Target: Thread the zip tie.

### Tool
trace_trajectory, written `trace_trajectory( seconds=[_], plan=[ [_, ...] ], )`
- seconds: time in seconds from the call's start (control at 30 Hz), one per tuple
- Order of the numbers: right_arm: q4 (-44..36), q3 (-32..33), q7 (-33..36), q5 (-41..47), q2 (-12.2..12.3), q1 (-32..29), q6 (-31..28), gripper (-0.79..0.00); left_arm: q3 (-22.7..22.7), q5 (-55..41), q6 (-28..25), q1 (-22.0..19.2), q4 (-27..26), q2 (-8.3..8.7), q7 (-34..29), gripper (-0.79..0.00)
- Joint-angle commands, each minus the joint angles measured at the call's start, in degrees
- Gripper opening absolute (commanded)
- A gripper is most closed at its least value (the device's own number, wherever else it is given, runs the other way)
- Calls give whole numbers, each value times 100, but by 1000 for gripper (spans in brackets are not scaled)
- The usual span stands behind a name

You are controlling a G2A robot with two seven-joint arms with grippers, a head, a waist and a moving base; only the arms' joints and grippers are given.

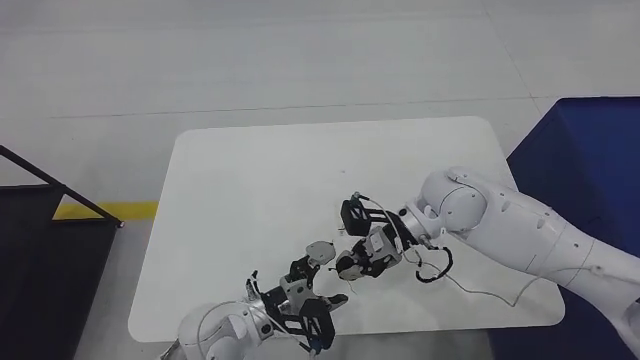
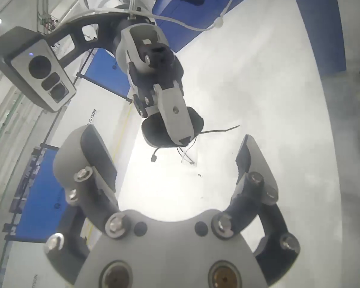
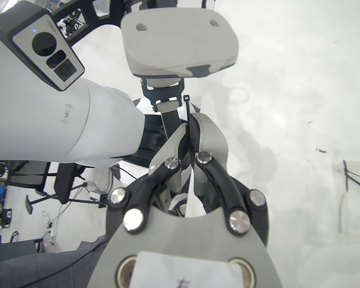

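Note:
A thin black zip tie (image 3: 192,134) is pinched between the fingers of my right gripper (image 3: 189,127), which is shut on it. The tie's square head (image 3: 186,98) sticks out past the fingertips. From the left wrist view the right gripper (image 2: 184,140) hangs well above the white table (image 1: 250,190), and the tie's tail (image 2: 222,129) trails sideways from it. My left gripper (image 2: 168,154) is open wide and holds nothing, a short way from the tie. In the top view the left gripper (image 1: 328,276) faces the right gripper (image 1: 352,263) near the table's front edge.
A blue panel (image 1: 590,160) stands along the table's right side. A dark frame (image 1: 40,180) stands on the floor to the left. A black cable loop (image 1: 435,265) hangs from the right arm's wrist. The table's far half is bare.

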Motion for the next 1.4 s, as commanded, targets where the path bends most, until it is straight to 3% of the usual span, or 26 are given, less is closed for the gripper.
trace_trajectory(
  seconds=[0.0, 0.3, 0.33, 0.37, 0.5, 0.57, 0.73, 1.0, 1.37],
  plan=[
    [-34, 0, 194, 248, 33, 33, 193, -785, -48, -157, 112, -34, 36, -4, -57, -86],
    [-34, 0, 404, 344, 166, 166, 403, -785, -281, -62, 339, -11, 23, 52, -127, -203],
    [-43, 0, 419, 338, 176, 172, 418, -785, -315, 7, 356, 4, -15, 64, -144, -249],
    [-46, 0, 442, 327, 185, 183, 441, -785, -328, 73, 339, 33, -42, 75, -142, -348],
    [-34, 0, 493, 335, 218, 214, 492, -785, -337, 251, 280, 102, -156, 112, -106, -406],
    [-41, 0, 512, 340, 226, 220, 511, -785, -311, 323, 274, 120, -194, 122, -115, -471],
    [-70, 0, 554, 342, 229, 219, 552, -785, -110, 626, 260, 120, -266, 135, -209, -502],
    [-147, 0, 609, 199, 216, 150, 608, -785, 132, 566, 216, 26, -240, 130, -248, -474],
    [-172, 0, 613, 177, 211, 139, 612, -785, 147, 556, 218, 12, -235, 130, -261, -613]
  ],
)
